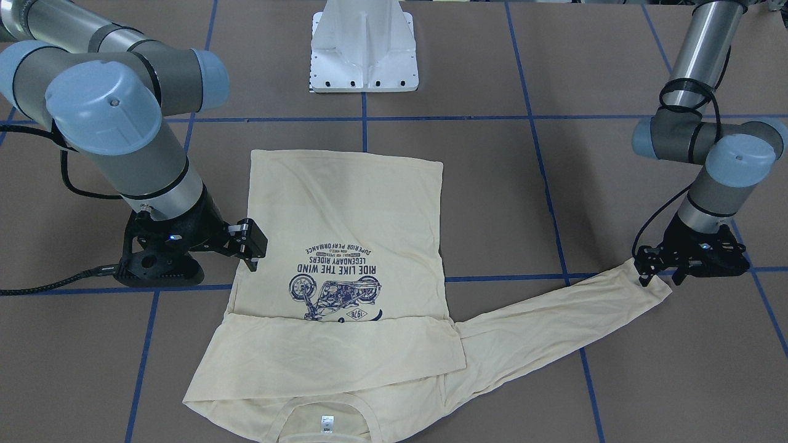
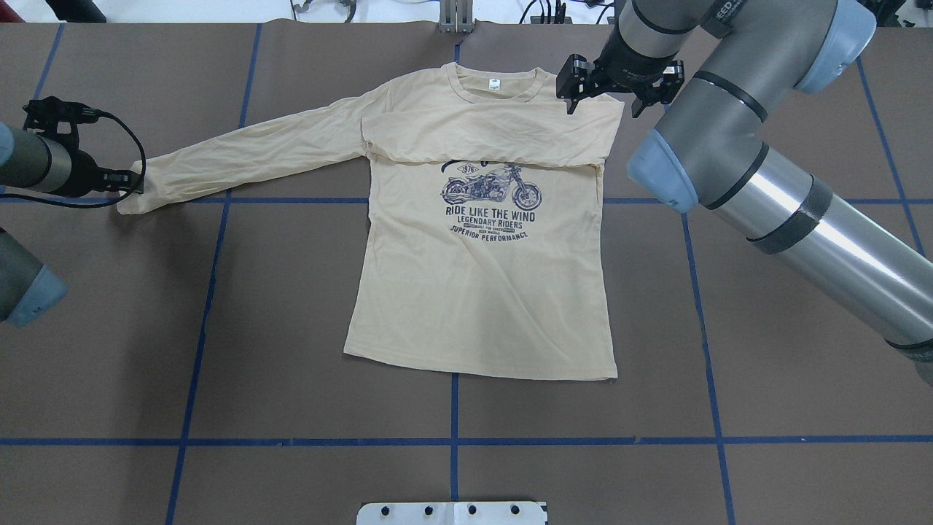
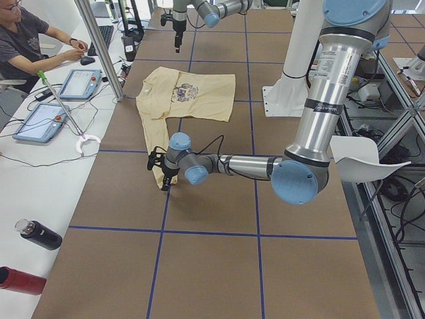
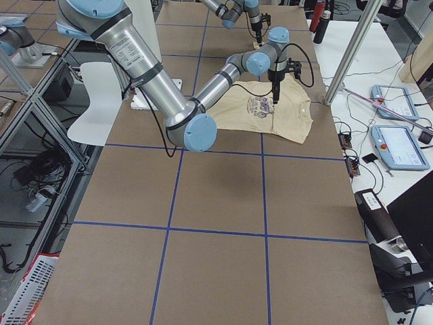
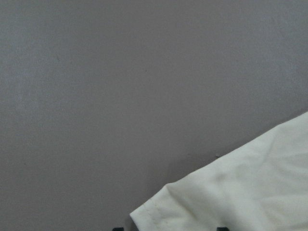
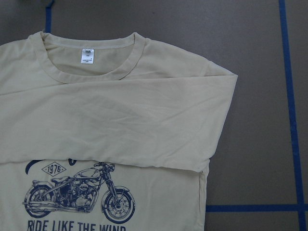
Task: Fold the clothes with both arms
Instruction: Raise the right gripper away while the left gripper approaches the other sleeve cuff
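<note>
You are seeing the T-shirt (image 2: 481,292) lying flat in the middle of the table (image 2: 729,328), one sleeve (image 2: 496,138) folded across its chest, the other sleeve (image 2: 255,153) stretching left, not yet folded, the left gripper (image 1: 660,282) holding its fingers apart around that cuff (image 2: 135,200), the right gripper (image 2: 605,108) hanging spread-fingered over the upper-right shoulder, the white base (image 1: 364,55) sitting well away.

The T-shirt (image 2: 474,306) is pale cream-yellow, with a navy motorcycle-and-lettering print (image 2: 490,195) and a small white neck label (image 2: 495,84). The worktop (image 2: 291,328) is matt brown under a grid of blue tape lines (image 2: 583,440). The left arm (image 2: 29,160) and right arm (image 2: 802,219) are silver-grey with light-blue joint caps, the left tool (image 1: 660,279) and right tool (image 2: 603,103) black, the pedestal base (image 1: 363,55) white.
</note>
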Controlling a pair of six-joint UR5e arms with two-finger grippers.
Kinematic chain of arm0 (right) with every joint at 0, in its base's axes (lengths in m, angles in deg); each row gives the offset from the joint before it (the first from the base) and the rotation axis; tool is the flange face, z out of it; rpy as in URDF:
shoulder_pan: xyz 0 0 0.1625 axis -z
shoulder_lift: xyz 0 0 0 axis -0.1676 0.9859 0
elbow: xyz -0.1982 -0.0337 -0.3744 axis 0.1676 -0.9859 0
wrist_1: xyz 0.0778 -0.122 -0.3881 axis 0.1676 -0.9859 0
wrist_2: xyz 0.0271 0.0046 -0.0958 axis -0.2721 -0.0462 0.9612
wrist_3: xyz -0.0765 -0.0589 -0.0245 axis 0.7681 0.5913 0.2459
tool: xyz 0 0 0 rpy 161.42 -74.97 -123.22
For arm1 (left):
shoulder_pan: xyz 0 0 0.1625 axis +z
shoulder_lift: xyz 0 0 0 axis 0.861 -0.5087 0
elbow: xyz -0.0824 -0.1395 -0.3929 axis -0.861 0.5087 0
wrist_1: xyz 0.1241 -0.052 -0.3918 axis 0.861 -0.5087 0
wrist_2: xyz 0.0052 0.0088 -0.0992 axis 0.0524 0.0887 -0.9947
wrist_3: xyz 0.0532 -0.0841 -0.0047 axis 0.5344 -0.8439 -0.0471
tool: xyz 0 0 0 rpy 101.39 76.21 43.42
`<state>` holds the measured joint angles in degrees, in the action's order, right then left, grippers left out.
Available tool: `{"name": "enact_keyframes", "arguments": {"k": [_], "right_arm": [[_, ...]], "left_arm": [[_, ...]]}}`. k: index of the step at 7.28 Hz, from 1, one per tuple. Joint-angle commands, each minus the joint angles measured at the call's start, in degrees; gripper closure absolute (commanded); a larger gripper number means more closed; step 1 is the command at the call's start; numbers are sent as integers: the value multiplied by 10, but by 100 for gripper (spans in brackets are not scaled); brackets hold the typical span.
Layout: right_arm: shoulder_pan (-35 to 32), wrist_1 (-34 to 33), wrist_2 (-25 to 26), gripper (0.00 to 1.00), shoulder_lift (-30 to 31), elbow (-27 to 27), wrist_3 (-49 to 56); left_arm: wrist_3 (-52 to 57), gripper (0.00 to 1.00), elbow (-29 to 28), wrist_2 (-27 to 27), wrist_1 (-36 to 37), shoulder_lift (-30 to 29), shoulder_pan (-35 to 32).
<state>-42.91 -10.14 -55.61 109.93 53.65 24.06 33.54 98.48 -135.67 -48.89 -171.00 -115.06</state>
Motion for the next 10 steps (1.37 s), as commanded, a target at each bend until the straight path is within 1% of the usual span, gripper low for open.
{"name": "enact_keyframes", "arguments": {"k": [1,5,6,7,8,9,10], "right_arm": [[0,0,0,0,0,0,0],[0,0,0,0,1,0,0],[0,1,0,0,1,0,0],[0,0,0,0,1,0,0],[0,0,0,0,1,0,0],[0,0,0,0,1,0,0],[0,0,0,0,1,0,0]], "left_arm": [[-1,31,0,0,3,-4,0],[-1,44,0,0,4,-6,1],[-1,45,0,0,4,-6,1],[-1,48,0,0,4,-6,0],[-1,57,0,0,4,-6,0],[-1,71,0,0,4,-6,0],[-2,91,3,1,4,-6,0]]}}
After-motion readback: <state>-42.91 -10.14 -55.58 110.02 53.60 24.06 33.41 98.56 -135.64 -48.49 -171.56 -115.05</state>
